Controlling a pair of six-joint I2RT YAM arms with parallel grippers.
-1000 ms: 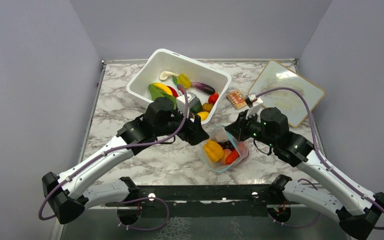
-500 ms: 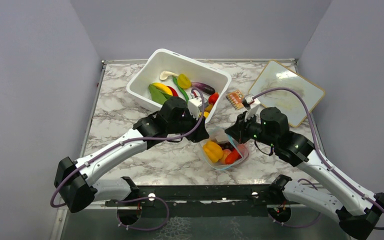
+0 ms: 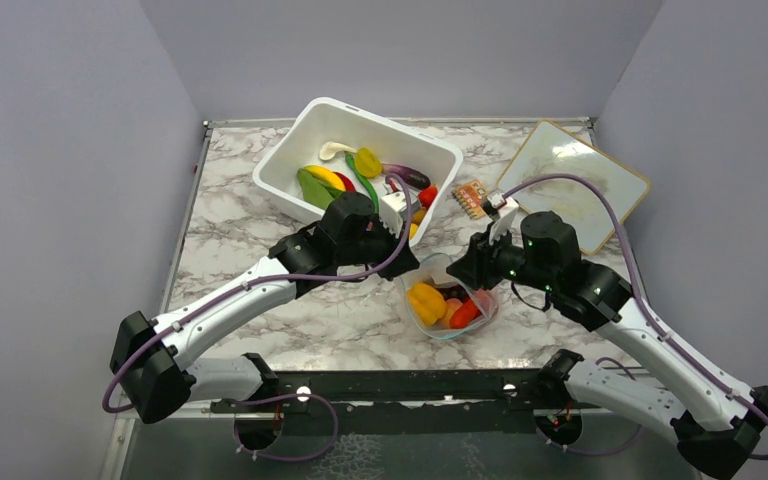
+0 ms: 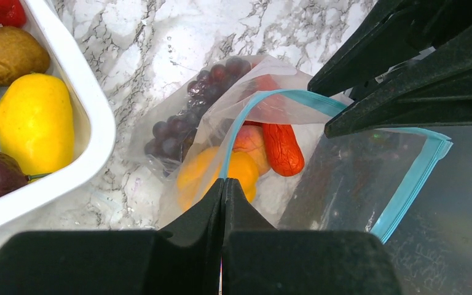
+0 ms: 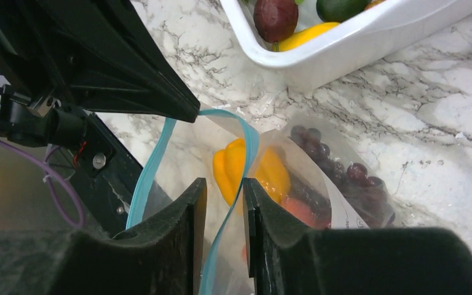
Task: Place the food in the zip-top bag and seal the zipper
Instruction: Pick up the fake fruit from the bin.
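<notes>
- The left gripper (image 4: pixel 223 195) is pinching one run of the zipper (image 4: pixel 412 186), with its fingers pressed fully together.
- The right gripper (image 5: pixel 224 209) is opening around the opposite run. Its fingers are standing partly open, with the blue strip passing between them.
- The zip-top bag (image 3: pixel 447 310) is resting on the marble table (image 3: pixel 230 230), just beside the white tub (image 3: pixel 290 150) and between the two grippers. Its mouth is standing open, so it is unsealed.
- A yellow pepper (image 3: pixel 425 300), purple grapes (image 4: pixel 181 126) and a red piece (image 4: pixel 281 149) are lying inside the bag.
- More food is sitting in the tub, including a yellow fruit (image 4: pixel 34 123) and an eggplant (image 3: pixel 407 176).
</notes>
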